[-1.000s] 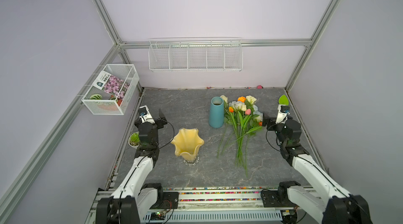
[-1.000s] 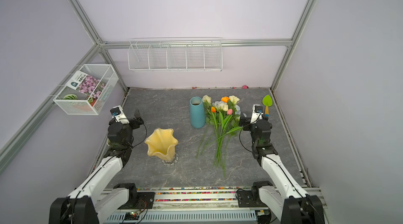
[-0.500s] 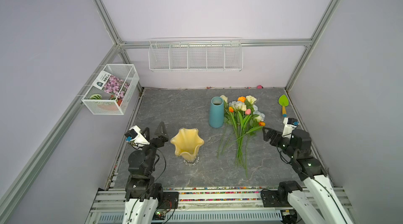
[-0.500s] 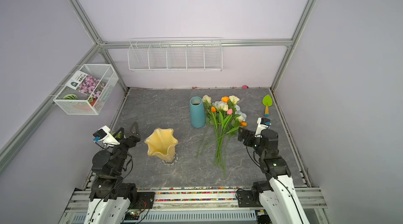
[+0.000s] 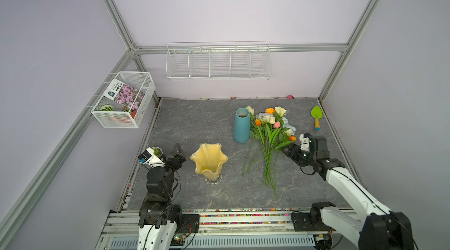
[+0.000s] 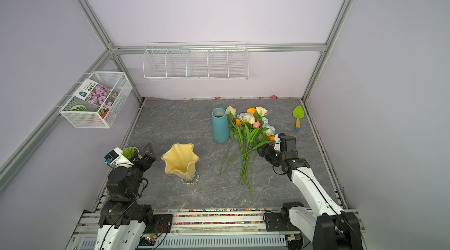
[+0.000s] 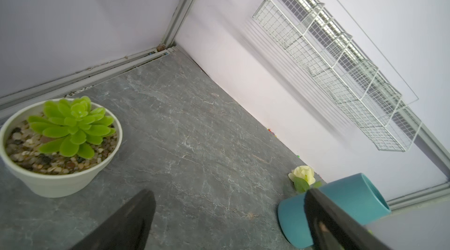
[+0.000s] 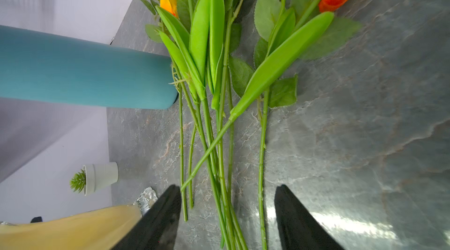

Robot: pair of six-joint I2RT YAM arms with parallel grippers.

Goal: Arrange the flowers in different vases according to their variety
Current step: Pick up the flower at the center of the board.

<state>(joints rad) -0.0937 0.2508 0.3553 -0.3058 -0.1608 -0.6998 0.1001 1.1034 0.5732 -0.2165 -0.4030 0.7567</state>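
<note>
The grey marbled tabletop (image 5: pixel 194 119) held the flowers (image 5: pixel 269 144) in a loose bundle just right of the teal vase (image 5: pixel 241 125), stems running near-to-far, blooms far. The right gripper (image 5: pixel 286 150), the nearer one, met the bundle's right edge, jaws partly apart still above the stems, gripping nothing. The left gripper (image 5: pixel 179 155) stood fully open, empty.

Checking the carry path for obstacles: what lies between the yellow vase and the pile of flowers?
Nothing. In both top views only bare grey tabletop separates the yellow vase from the nearest stems of the flowers.
</note>
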